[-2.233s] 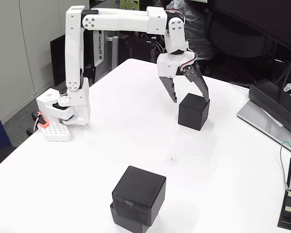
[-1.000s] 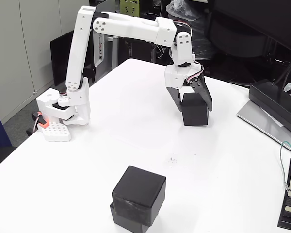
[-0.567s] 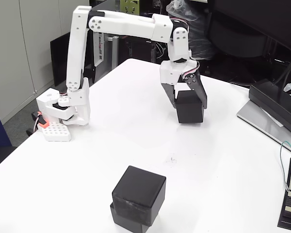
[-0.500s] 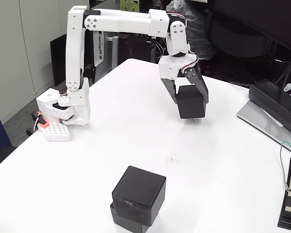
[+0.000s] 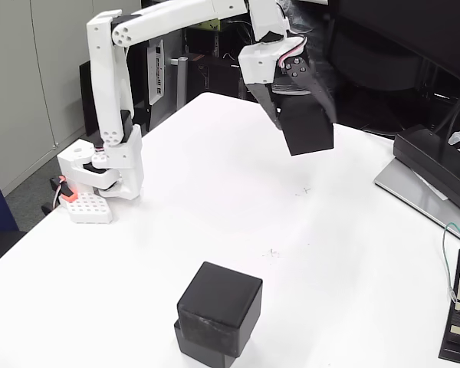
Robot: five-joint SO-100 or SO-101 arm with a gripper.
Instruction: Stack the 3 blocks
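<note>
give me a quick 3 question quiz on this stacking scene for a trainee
1. True or false: the gripper holds a black cube clear of the white table.
2. How many cubes already sit in the stack near the front edge?
A. none
B. two
C. three
3. Fill the gap: the top cube of that stack sits ____ relative to the one under it.

Key
1. True; the cube hangs in the air between the fingers.
2. B; one cube rests on another.
3. Offset, or slightly twisted; the lower cube's corner pokes out at the left.
</note>
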